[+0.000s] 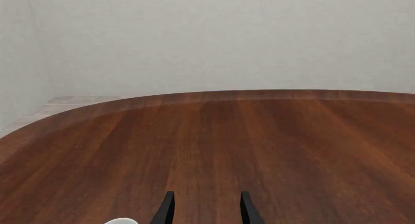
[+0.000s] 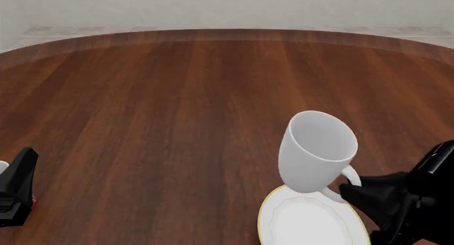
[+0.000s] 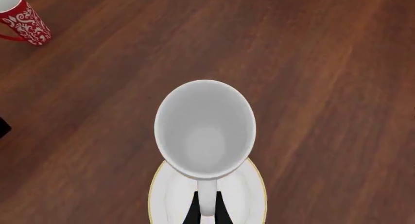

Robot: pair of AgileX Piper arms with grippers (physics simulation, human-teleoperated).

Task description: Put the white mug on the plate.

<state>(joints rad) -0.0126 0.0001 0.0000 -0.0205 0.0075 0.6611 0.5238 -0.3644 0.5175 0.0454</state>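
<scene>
The white mug tilts with its open mouth toward the camera, its base over the far edge of the plate. Whether it touches the plate I cannot tell. My right gripper is shut on the mug's handle, coming in from the lower right. In the right wrist view the mug covers only the far part of the gold-rimmed plate, and the dark fingers flank the handle. My left gripper sits at the table's near left, far from both. In the left wrist view it is open, with nothing between its fingers.
A red mug with white patterning stands on the wooden table near the left arm. A small white rim shows beside the left fingers. The table's curved far edge meets a pale wall.
</scene>
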